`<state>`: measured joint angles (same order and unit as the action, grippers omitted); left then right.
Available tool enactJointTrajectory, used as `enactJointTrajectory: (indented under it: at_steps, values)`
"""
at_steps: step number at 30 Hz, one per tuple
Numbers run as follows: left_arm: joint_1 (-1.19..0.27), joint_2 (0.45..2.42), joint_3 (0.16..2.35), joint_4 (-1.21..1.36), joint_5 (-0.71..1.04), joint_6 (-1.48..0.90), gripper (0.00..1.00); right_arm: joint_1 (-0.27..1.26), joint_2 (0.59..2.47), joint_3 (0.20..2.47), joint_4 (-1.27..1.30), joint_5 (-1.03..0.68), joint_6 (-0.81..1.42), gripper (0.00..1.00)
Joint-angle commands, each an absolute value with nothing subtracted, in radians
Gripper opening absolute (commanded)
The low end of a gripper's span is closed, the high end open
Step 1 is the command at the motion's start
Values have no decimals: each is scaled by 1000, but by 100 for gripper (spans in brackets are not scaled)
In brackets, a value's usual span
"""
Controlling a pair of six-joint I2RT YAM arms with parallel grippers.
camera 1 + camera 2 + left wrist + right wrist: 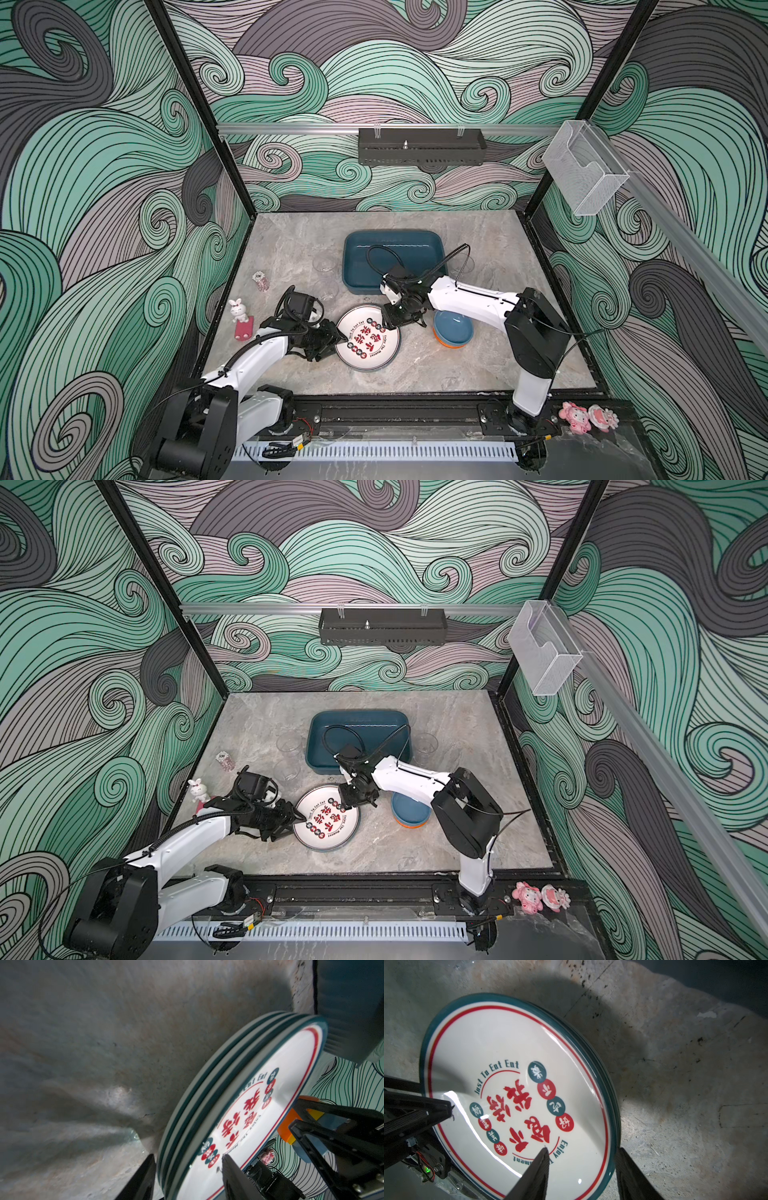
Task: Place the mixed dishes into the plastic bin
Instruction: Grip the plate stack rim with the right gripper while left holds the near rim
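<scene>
A stack of white dark-rimmed plates [368,336] [327,816] with red characters lies on the stone table. My left gripper [341,343] [189,1156] straddles the stack's left rim, open, with a thin gap beside its outer finger. My right gripper [388,318] [582,1148] is part open on the far-right rim, one finger on the top plate's face, the other against the edge. The teal plastic bin [374,243] [332,725] stands empty behind the plates. Stacked blue and orange bowls [453,328] [288,1126] sit to the right, under the right arm. Clear tumblers [323,262] [326,289] [463,264] flank the bin.
A white rabbit figurine [238,309] and a stack of chips [261,280] stand near the left wall. A black perforated tray [422,146] hangs on the back rail and a white wire-mesh box [584,166] on the right rail. Pink toys [575,415] lie on the front frame.
</scene>
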<state>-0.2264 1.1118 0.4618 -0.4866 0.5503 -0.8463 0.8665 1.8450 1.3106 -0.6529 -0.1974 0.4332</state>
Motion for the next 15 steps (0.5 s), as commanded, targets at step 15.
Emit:
enactJointTrajectory:
  at_steps: [15]
  values:
    - [-234,1048,492,-545,551,-844,48,884,1844,1325,-672,-160,423,51]
